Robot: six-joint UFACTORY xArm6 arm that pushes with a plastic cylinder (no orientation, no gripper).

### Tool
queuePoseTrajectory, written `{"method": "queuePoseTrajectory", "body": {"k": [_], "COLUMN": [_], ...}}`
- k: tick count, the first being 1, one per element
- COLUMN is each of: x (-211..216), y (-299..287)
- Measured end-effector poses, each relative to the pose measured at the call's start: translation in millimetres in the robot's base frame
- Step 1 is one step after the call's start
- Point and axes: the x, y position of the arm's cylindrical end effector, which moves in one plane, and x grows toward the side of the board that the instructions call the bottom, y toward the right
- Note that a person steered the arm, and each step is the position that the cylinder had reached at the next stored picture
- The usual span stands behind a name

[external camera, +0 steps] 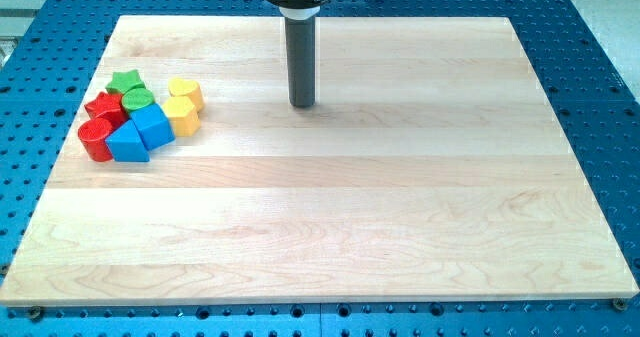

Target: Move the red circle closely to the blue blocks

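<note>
The red circle (97,137) lies at the view's left of the wooden board, touching the blue triangle (127,142) on its right. The blue cube (153,125) sits just right of the triangle. All are part of one tight cluster. My tip (302,104) rests on the board near the top centre, well to the right of the cluster and touching no block.
In the same cluster are a red star-like block (104,107), a green star (125,81), a green circle (138,101), a yellow heart (186,91) and a yellow block (180,115). The board (330,217) lies on a blue perforated table.
</note>
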Motion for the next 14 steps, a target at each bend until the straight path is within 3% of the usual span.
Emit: {"method": "queuePoseTrajectory", "body": {"k": [3,4,5,6,7,8,11,12,13,14], "x": [0.3,2.9,56.9,136.9,178.5,173.2,82.5,88.3,118.3,148.9], "y": [-2.5,-27.9,-31.0,-101.6,-204.9,-270.1,-279.3,-222.1,-207.2,-248.5]}}
